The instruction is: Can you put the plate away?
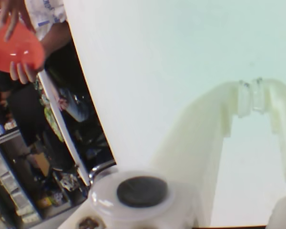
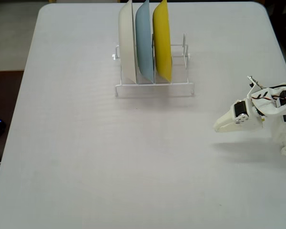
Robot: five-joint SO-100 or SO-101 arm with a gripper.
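Plate (image 1: 15,47) sits off the table (image 2: 109,152) in a person's hands (image 1: 20,69), seen in the wrist view; the arm crouches folded at the table's right edge, gripper (image 2: 218,127) closed, empty

A rack (image 2: 155,88) with three upright plates is standing near the table's (image 2: 86,157) far edge; the remaining tabletop is lying open.
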